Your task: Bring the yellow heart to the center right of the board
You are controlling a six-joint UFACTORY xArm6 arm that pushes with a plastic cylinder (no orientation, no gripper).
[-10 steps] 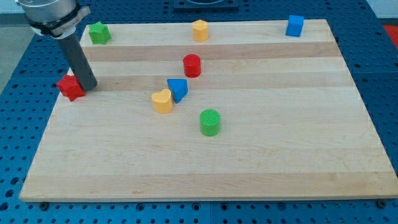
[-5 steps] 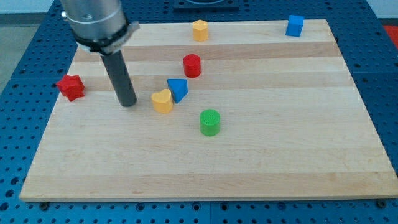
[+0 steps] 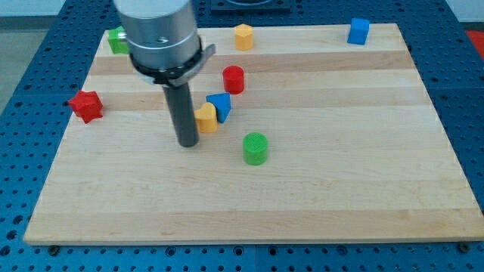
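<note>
Wooden table (image 3: pixel 363 189): yellow heart (image 3: pixel 206 118) sat left of centre, jawless tool's tip (image 3: pixel 188 143) touching its left side, rightward push all remaining.

Pale wood table (image 3: pixel 318 181) with lengthwise grain stripes; yellow heart (image 3: pixel 207 118), blue triangular block (image 3: pixel 220 106), red cylinder (image 3: pixel 234 78), green cylinder (image 3: pixel 255 148), red star-like block (image 3: pixel 86 105), orange hexagonal block (image 3: pixel 243 36), blue cube (image 3: pixel 358 31), green block (image 3: pixel 116 40) (partly hidden).
</note>
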